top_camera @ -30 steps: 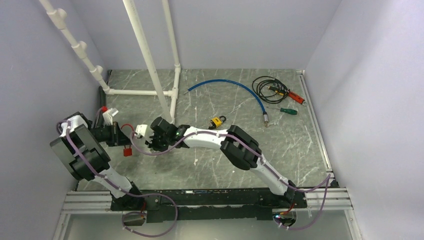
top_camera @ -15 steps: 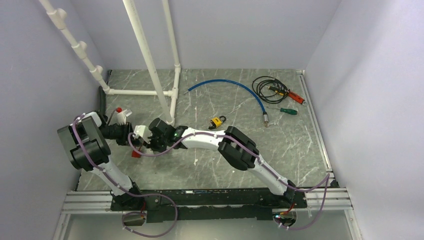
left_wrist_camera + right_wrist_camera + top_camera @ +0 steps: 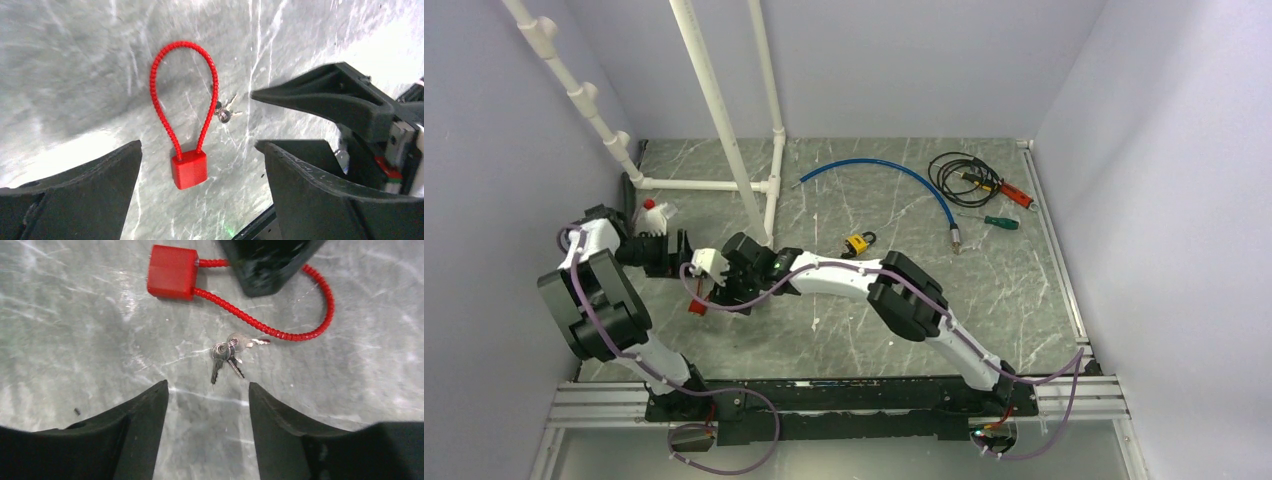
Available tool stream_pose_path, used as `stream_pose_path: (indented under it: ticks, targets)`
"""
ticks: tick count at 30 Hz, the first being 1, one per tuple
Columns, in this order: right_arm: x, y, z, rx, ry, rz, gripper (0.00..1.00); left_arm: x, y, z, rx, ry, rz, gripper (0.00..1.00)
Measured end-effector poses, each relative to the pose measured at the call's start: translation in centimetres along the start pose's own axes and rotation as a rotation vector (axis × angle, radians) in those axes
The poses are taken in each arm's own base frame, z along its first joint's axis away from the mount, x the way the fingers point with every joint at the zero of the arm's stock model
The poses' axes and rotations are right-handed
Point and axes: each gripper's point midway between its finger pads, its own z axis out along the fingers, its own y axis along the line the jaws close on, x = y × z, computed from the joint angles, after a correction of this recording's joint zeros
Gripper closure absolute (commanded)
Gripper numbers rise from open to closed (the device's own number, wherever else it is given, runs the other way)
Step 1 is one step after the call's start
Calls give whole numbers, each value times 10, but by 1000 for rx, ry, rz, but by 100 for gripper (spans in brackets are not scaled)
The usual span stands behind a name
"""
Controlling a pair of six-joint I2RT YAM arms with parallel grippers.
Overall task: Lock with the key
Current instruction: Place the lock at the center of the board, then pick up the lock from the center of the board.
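Observation:
A red cable lock lies flat on the marbled table, and both ends of its red cable loop enter the body. A small bunch of keys rests just outside the loop, apart from the lock body. My left gripper hovers over the lock, open and empty. My right gripper is open just short of the keys, with the lock body beyond them. From above, the lock sits below both grippers, left and right.
White PVC pipes stand close behind the grippers. A yellow padlock, blue hose, black cable coil, green screwdriver and red tool lie farther right. The left wall is close.
Both grippers have gone from shut to open. The lock and keys now lie free on the table. The left wrist has moved only slightly.

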Motion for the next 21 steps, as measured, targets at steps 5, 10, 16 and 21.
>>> stream_pose_path:
  ticks: [5, 10, 16, 21]
  targets:
    - [-30, 7, -42, -12, -50, -23, 19, -29, -5, -31, -94, -91, 97, 0]
    - [-58, 18, -103, -37, -123, -63, 6, -46, -27, -58, -120, -146, 167, 1]
    - [-32, 21, -169, -58, -136, -51, 0, -35, -65, -60, -32, -108, 260, 0]
    - [26, -14, -211, -14, -99, 78, 0, -1, -110, -50, -13, -70, 429, 1]
